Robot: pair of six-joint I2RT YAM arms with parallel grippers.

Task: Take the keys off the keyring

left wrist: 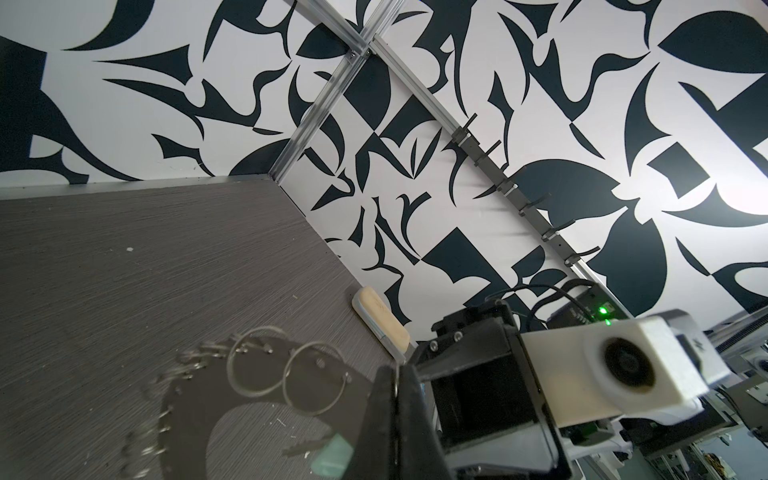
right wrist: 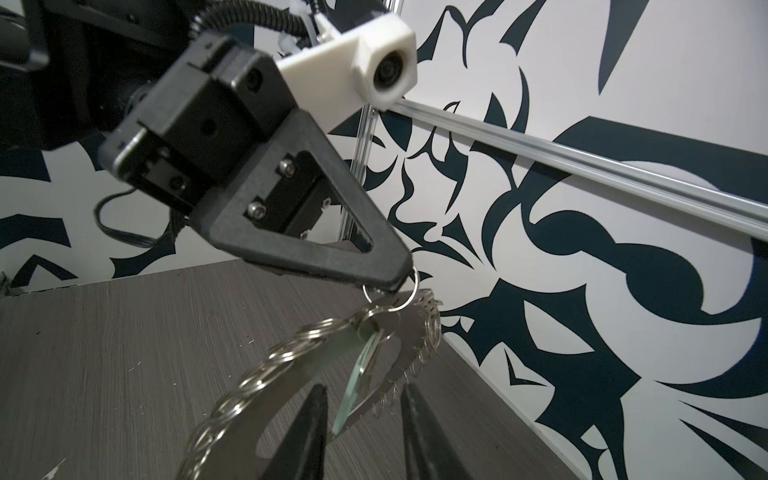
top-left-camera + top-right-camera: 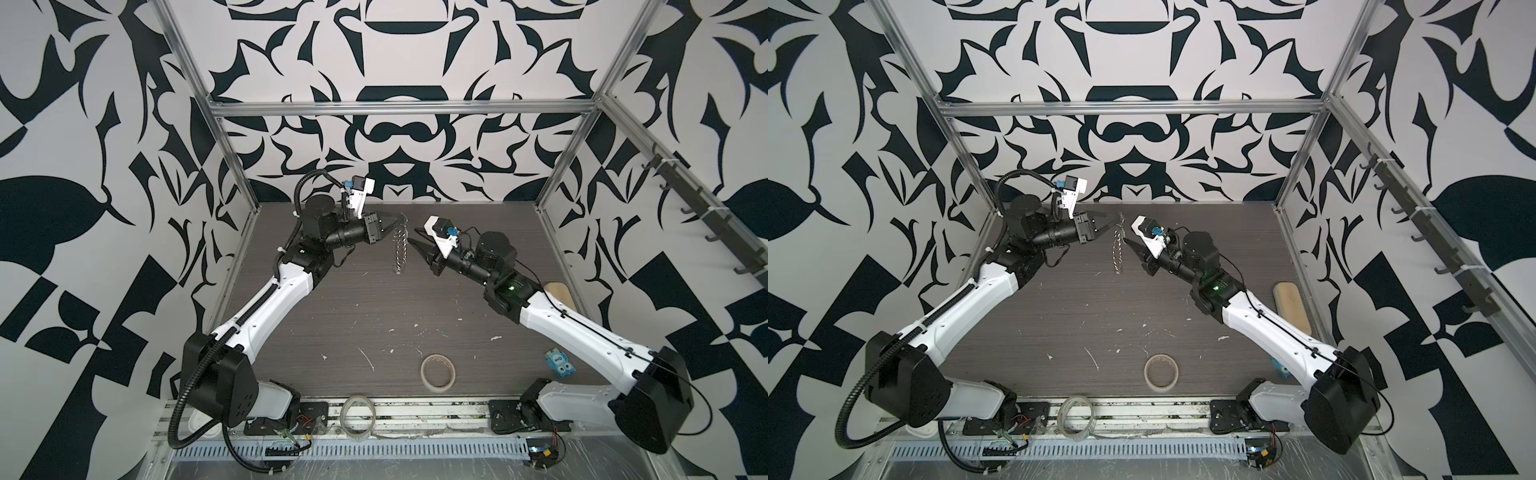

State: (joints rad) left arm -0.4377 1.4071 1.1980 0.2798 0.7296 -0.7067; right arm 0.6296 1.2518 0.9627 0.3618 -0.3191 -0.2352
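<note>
The left gripper (image 3: 397, 219), clamped shut on it, dangles the one chain-like silver wire keyring (image 3: 400, 249) above the dark counter (image 3: 374, 311). Its one key with a pale green head (image 2: 351, 409) hangs between the parted jaws of the right gripper (image 3: 412, 236). Two rolls lie well apart from them at the front: a beige tape roll (image 3: 423, 372) and a clear tape roll (image 3: 344, 415).

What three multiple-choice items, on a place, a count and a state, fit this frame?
1. Where is the keyring? A flat on the table; B hanging from the left gripper; C inside a tape roll.
2. How many tape rolls show? A one; B two; C four.
3. How are the right gripper's jaws? A shut on the key; B shut on a tape roll; C open.
Key: B, its top ring is pinched there; B, a beige roll and a clear roll; C, its fingers stand apart.
</note>
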